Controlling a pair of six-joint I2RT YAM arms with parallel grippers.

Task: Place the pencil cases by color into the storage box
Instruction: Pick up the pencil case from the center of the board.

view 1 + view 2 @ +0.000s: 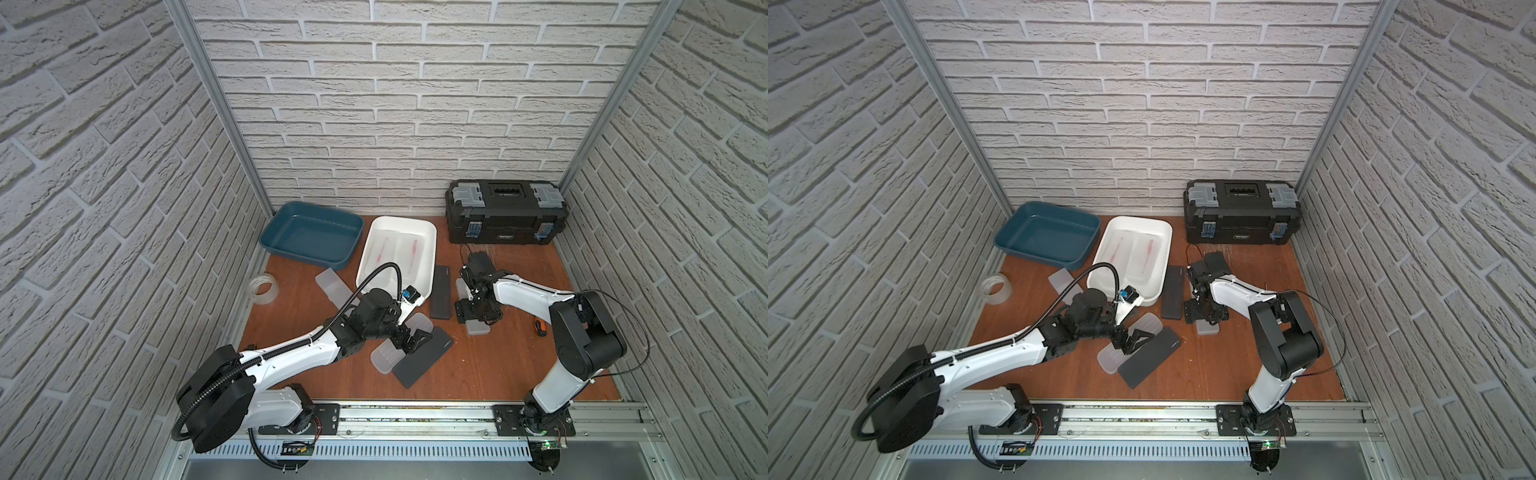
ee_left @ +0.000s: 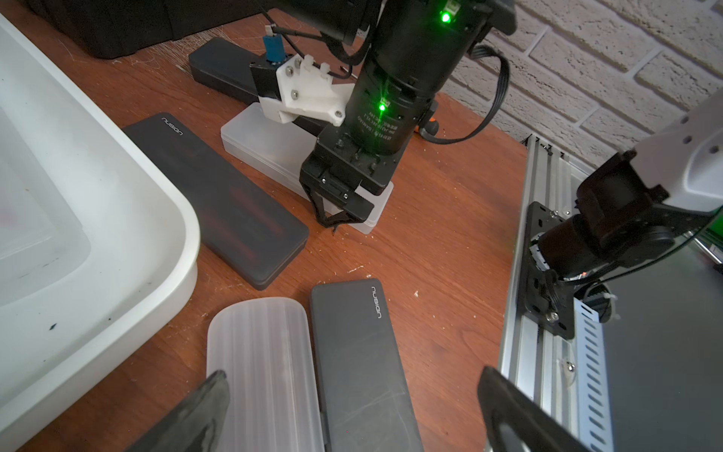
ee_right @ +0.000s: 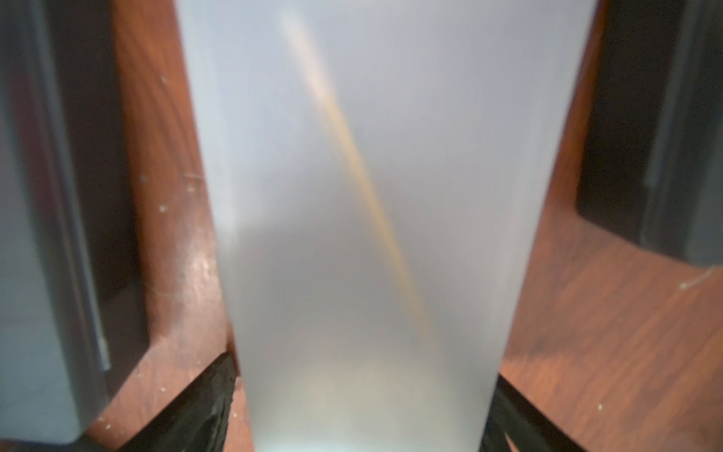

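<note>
Tally by kind
Five frosted cases (image 1: 330, 284), three black cases (image 1: 440, 291); two tubs (image 1: 311, 237), one toolbox (image 1: 505, 216), one tape roll (image 1: 264, 289).

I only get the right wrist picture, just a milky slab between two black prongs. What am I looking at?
Observer: A frosted pencil case, lying flat on the table; the right gripper straddles it.
Operator: Where would it go?
Observer: Probably the white bin; two frosted cases already lie in it.
Operator: And the other arm?
Observer: The left gripper hangs open above a ribbed frosted case and a black case lying side by side.
</note>
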